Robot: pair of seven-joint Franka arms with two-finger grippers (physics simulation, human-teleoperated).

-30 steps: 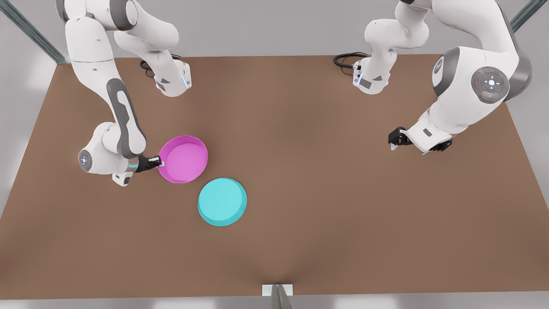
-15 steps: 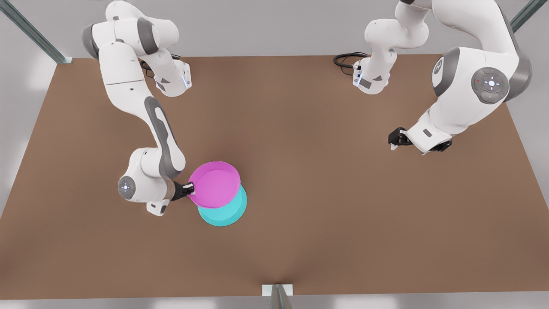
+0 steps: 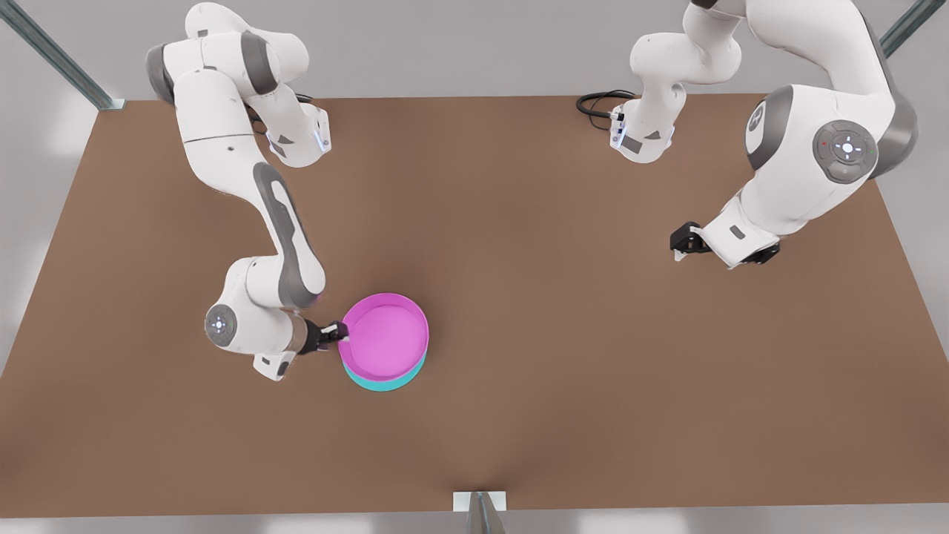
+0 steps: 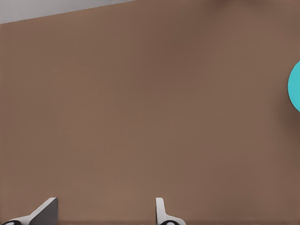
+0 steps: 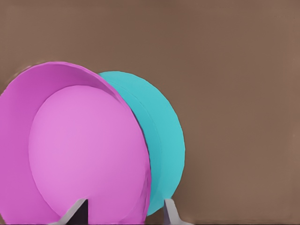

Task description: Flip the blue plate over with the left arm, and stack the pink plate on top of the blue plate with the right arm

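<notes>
The pink plate (image 3: 385, 337) rests open side up on the blue plate (image 3: 382, 384), of which a turquoise crescent shows at the near side. The right gripper (image 3: 341, 331), on the front view's left, sits at the pink plate's rim. In the right wrist view its fingers stand apart, one inside the pink plate (image 5: 84, 150) and one outside it, with the blue plate (image 5: 164, 140) behind. The right gripper (image 5: 124, 211) looks open. The left gripper (image 3: 678, 243) waits over bare table at the front view's right. The left gripper (image 4: 105, 211) is open and holds nothing, and an edge of the blue plate (image 4: 295, 89) shows far off.
The brown table (image 3: 519, 297) fills most of the front view. Both arm bases (image 3: 296, 141) (image 3: 641, 137) stand at the far edge, with black cables beside them. A small white bracket (image 3: 480, 502) sits at the near edge.
The right arm carried the pink plate toward the front view's right and nearer, then lowered it onto the blue plate. The left arm barely shifted.
</notes>
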